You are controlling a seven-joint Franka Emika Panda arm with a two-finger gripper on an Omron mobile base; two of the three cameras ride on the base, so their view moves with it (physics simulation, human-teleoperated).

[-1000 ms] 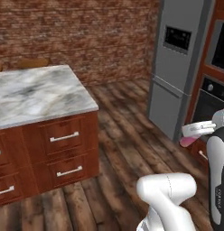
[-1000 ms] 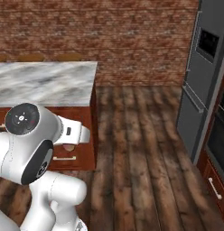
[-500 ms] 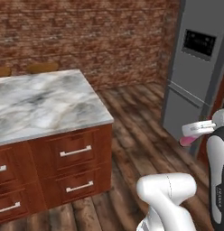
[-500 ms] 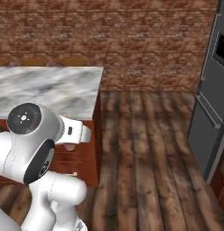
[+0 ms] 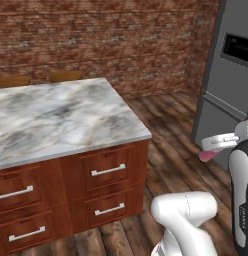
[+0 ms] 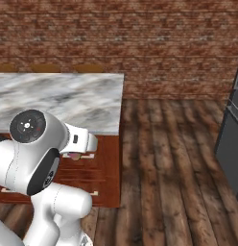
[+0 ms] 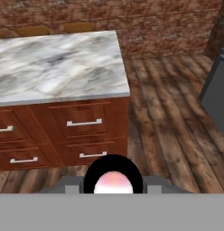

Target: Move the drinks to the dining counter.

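One pink bottle was clamped in the end effector, held in the air out beyond the corner of the dining counter and not yet over its marble surface. Judging by that, setting it down remained, and the second drink's whereabouts could not be told. No labels or writing were legible.

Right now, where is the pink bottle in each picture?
Left base view: the pink bottle pokes out at the right edge, beside the grey fridge.
Right base view: a small pink bit peeks from under the white arm, lower left.
Hand view: bottom middle, seen end-on.
Shared landmark: the marble dining counter, left in every view.
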